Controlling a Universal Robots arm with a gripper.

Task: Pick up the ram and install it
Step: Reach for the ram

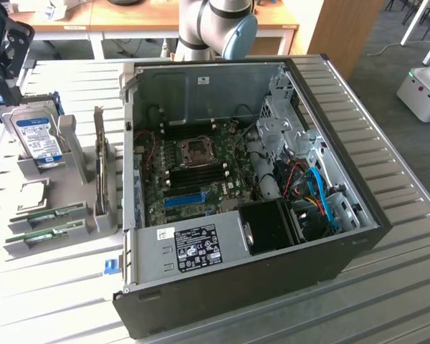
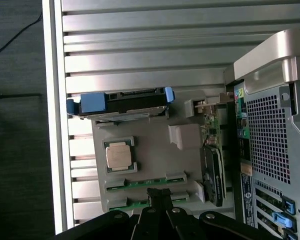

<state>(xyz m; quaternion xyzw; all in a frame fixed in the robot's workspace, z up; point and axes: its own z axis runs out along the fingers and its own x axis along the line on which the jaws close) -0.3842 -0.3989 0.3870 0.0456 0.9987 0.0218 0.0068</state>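
The ram (image 1: pixel 50 231) (image 2: pixel 135 204) lies on its long edge in the outermost groove of a grey holder tray (image 1: pixel 93 215) on the slatted metal table (image 1: pixel 387 301), at the exterior view's left of the open computer case (image 1: pixel 330 272). Its long axis runs level, pointing toward the side of the case, and a second green stick (image 1: pixel 50 213) (image 2: pixel 145 182) lies parallel just beside it in the next groove. The gripper (image 1: pixel 6 64) (image 2: pixel 160 192) hangs well above the tray with its dark fingers pressed together, holding nothing and touching nothing. In the wrist view its tips cover the middle of the ram, so only green strips on either side show. I cannot tell for certain which of the two sticks the tips line up with. The holder's grey clips hide both ends of each stick, and neither chips nor a label can be made out on them. Further into the tray sit a square processor chip (image 2: pixel 119 155), a hard drive (image 1: pixel 37 136) upright in blue brackets, and an expansion card (image 1: pixel 99 165) standing on edge next to the case. In the exterior view the gripper is cut off by the picture's left edge. Inside the case, a blue slot (image 1: pixel 183 198) shows on the motherboard.
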